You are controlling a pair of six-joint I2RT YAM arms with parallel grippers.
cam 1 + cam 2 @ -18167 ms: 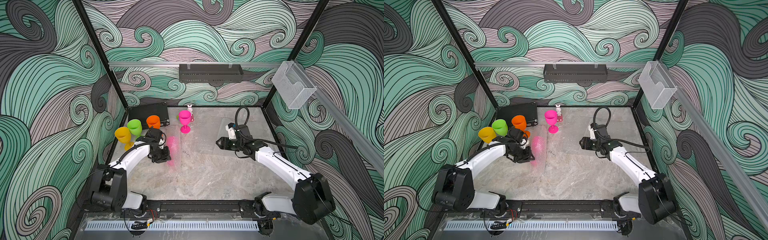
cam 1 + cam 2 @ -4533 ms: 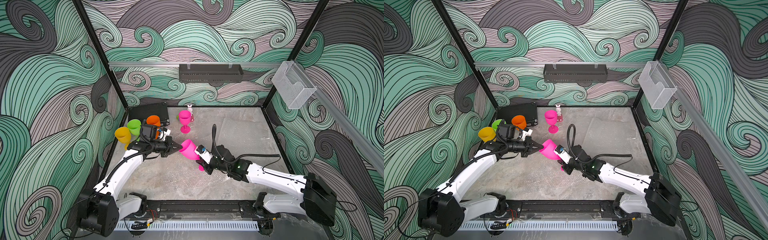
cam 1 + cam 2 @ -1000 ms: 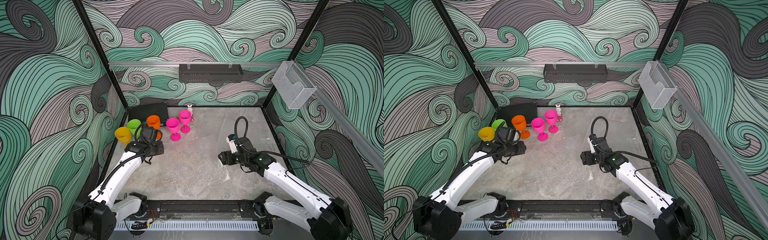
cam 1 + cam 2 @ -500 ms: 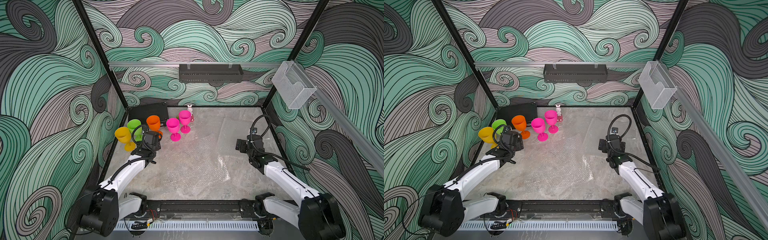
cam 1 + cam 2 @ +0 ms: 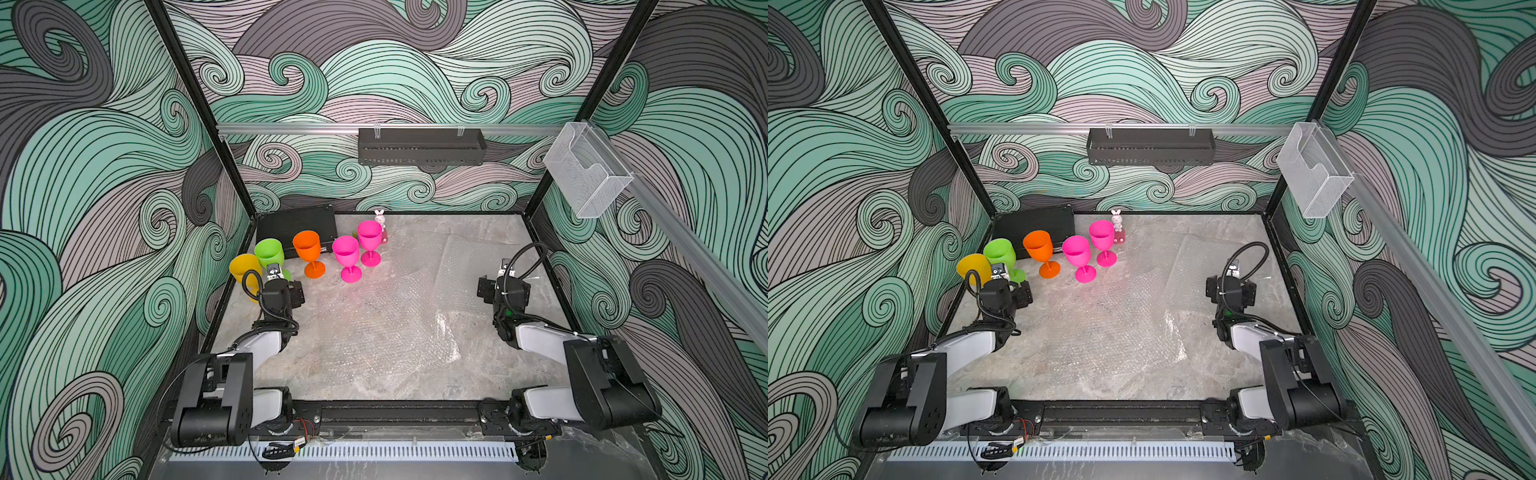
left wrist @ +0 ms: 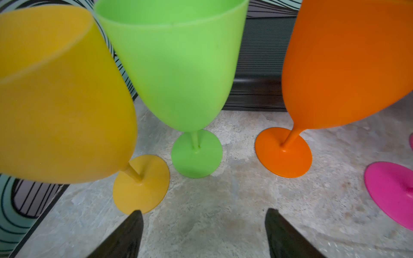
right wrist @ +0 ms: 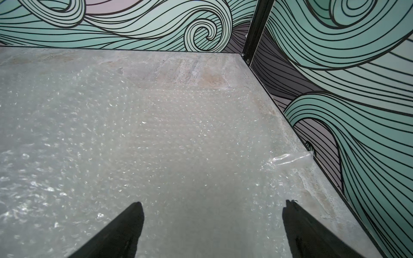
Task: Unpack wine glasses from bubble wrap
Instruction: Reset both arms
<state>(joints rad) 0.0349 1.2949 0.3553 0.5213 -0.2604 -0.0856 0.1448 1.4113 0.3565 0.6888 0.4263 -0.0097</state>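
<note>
Right now the left gripper [image 6: 204, 212] has its jaws wide apart and holds nothing. Only bare table [image 6: 223, 201] lies between them. Just past the jaws stand 3 glasses, all upright: the yellow glass [image 6: 67, 100], the green glass [image 6: 178, 67] and the orange glass [image 6: 346, 67]. The round foot of the yellow glass is just beside one dark finger [image 6: 125, 236], but I cannot tell if they touch. At the edge of that wrist view shows the foot of the near pink glass [image 6: 391, 192].

The right gripper [image 7: 214, 203] has its jaws wide apart too, with nothing in them. Under it lies the bubble wrap [image 7: 134, 134], flat on the table, reaching close to the corner of the walls.

In both top views the 5 glasses stand in a bent row at the far left of the table: yellow, green, orange, the near pink glass, then the far pink glass [image 5: 369, 235]. All 5 are bare. A small white rabbit [image 5: 379, 216] stands just behind the far pink glass. A black box [image 5: 297, 226] lies in the far left corner, behind the orange glass. The bubble wrap is spread over the middle and right of the table, crinkled and see-through. The 2 arms are folded back, 1 at each side, well apart.
</note>
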